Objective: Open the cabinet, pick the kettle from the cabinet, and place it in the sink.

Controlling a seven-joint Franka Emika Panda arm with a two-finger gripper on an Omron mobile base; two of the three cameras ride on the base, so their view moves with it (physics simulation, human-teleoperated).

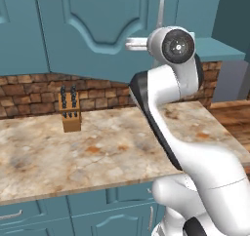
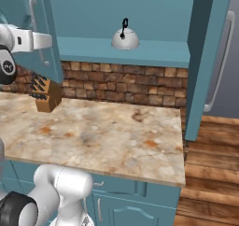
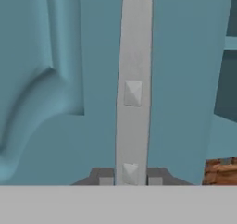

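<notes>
1. The cabinet [image 2: 140, 15] is standing open above the worktop [image 2: 107, 131], its left door [image 1: 93, 30] swinging out.
2. The fingers [image 3: 130, 179] are clenching that door's silver handle [image 3: 133, 89].
3. The kettle [image 2: 125, 39] is sitting on the cabinet shelf, well to the right of the fingers.

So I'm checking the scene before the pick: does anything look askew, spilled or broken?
Nothing stands out. The kettle sits upright on the cabinet shelf, and the knife block stands upright on the counter.
</notes>
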